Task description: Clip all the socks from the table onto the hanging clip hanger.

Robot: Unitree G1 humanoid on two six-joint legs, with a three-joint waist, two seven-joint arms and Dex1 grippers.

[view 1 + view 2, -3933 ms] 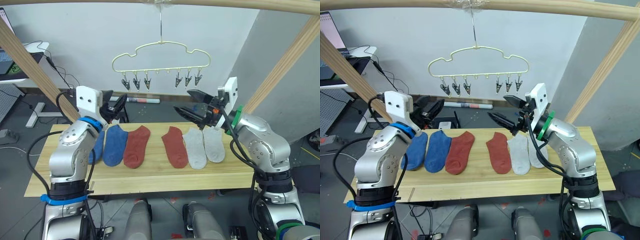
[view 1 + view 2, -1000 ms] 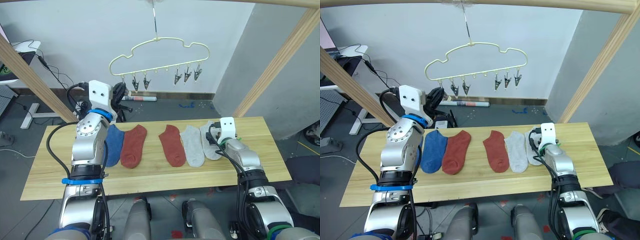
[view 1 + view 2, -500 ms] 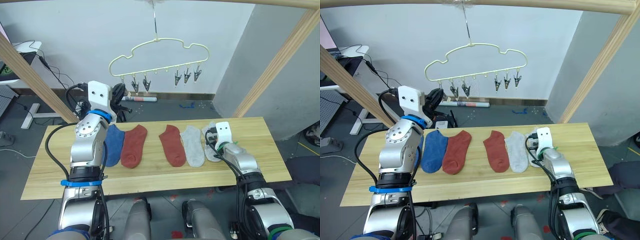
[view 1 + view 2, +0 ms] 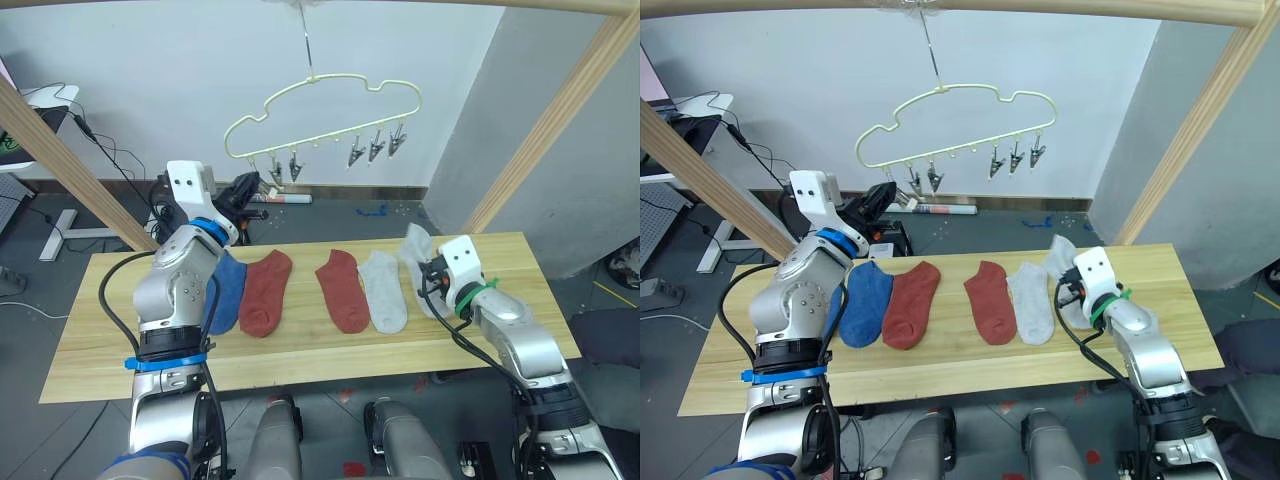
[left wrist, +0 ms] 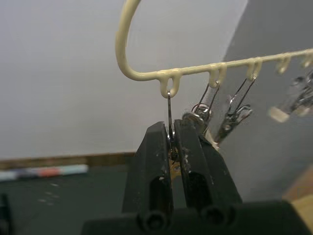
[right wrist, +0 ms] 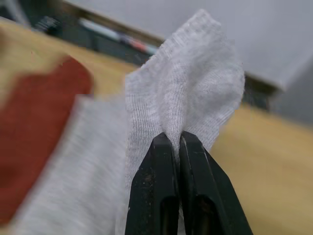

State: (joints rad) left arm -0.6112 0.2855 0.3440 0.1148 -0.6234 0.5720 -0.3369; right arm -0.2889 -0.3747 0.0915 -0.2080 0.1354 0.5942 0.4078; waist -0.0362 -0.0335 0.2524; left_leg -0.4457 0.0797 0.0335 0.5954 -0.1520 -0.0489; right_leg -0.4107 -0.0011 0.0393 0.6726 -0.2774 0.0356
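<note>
The right end effector (image 6: pixel 172 139) pinches a grey sock (image 6: pixel 188 93) above the desk (image 4: pixel 300 345). The left end effector (image 5: pixel 171 134) pinches the leftmost clip (image 5: pixel 169 115) of the hanger (image 4: pixel 325 100).

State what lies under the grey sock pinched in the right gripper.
The right gripper pinches the grey sock by a fold. Beneath it are the table and a second grey sock beside it. The sock's lower end is hidden behind the fingers.

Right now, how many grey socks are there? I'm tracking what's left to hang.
2. The flat grey sock lies on the table beside a rust-red sock. The pinched grey sock is held in the right claw.
</note>
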